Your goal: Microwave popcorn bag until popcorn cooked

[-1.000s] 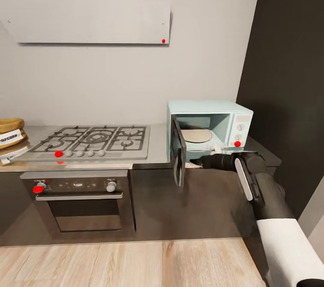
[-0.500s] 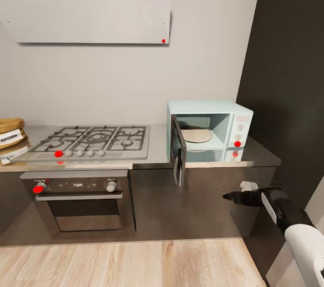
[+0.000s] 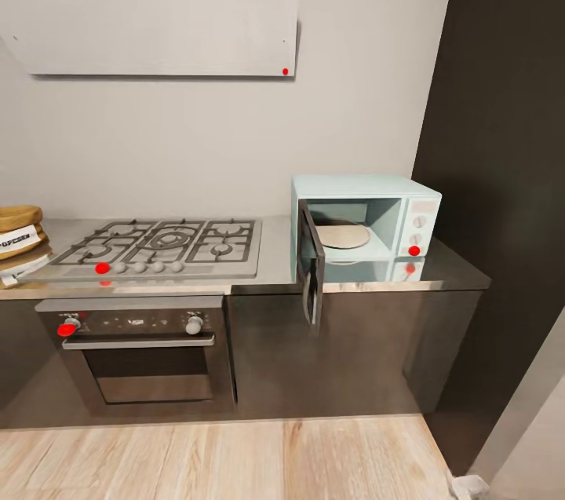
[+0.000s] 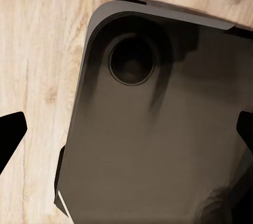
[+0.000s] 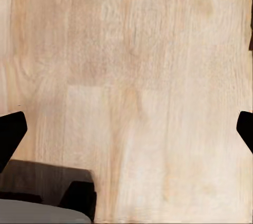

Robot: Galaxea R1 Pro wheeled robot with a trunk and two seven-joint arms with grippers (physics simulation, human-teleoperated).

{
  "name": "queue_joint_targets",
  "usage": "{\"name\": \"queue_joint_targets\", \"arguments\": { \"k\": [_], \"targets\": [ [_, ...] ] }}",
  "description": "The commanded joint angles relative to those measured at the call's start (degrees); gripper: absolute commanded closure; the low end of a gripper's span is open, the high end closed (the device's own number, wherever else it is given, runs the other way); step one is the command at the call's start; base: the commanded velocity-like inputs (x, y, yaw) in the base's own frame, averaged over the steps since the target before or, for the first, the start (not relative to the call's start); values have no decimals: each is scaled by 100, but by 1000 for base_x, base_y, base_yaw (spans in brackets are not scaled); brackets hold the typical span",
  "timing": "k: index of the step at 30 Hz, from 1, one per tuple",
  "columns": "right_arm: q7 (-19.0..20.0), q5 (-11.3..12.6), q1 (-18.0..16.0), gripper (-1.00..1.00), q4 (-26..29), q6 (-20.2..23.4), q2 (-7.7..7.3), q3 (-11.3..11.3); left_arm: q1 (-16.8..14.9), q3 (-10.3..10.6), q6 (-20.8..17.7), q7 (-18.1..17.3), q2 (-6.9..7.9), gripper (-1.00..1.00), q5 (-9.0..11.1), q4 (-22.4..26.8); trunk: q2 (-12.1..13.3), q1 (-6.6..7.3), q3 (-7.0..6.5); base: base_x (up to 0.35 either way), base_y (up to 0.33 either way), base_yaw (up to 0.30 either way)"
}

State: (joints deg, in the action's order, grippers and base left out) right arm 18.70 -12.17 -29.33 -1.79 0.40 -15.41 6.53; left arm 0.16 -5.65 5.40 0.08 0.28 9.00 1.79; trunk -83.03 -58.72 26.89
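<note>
A: Right arm dropped away from the microwave; door open. Popcorn bag?
B: At 9 o'clock on the table, far left, nearer the left arm. Left gripper and right gripper both spread, empty.

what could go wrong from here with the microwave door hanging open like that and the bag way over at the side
The microwave door swings out past the countertop edge, so an arm coming across with the bag could knock it. The popcorn bag sits at the far end, beyond the stove, cut off by the head view's edge; reaching it likely needs a base move. Both grippers point at the floor, open and empty.
</note>
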Motion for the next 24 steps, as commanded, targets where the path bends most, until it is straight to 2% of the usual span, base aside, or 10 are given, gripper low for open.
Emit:
{"name": "queue_joint_targets", "arguments": {
  "k": [1, 2, 4, 6, 8, 12, 15, 24],
  "targets": [
    [-18, -41, 127, -100, -11, -91, 1, 59, 1, -42, 10, 1, -1, -100, 3, 6, -3, 0, 4, 0, 0, 0],
    [-65, -33, 370, -100, -13, -220, 9, 59, 1, -42, 12, 1, -1, -100, 4, 6, -3, 0, 4, 0, 0, 0],
    [-286, -25, 1077, -100, -14, -528, 23, 63, 1, -42, 13, 1, -1, -100, 4, 6, -3, 0, 4, 0, 0, 0],
    [-673, -23, 1453, -100, -15, -649, 175, 68, 1, -42, 13, 1, 1, -100, 5, 6, -3, 0, 4, 0, 0, 0],
    [-873, -28, 1569, -100, -15, -742, 321, 72, 1, -44, 13, 1, 3, -100, 5, 6, -3, 0, 4, 0, 0, 0],
    [-960, -45, 1737, -100, -15, -847, 448, 69, 1, -45, 13, 1, 2, -100, 5, 6, -3, 0, 4, 0, 0, 0],
    [-1044, -23, 1771, -100, -15, -730, 580, 76, 1, -42, 13, 4, -8, -100, 5, 6, -3, 0, 0, 0, 0, 62],
    [-1052, -22, 1772, -100, -15, -775, 583, 77, 1, -50, 13, 10, -2, -100, 12, 6, -3, 0, -37, 0, 0, 239]
  ]
}}
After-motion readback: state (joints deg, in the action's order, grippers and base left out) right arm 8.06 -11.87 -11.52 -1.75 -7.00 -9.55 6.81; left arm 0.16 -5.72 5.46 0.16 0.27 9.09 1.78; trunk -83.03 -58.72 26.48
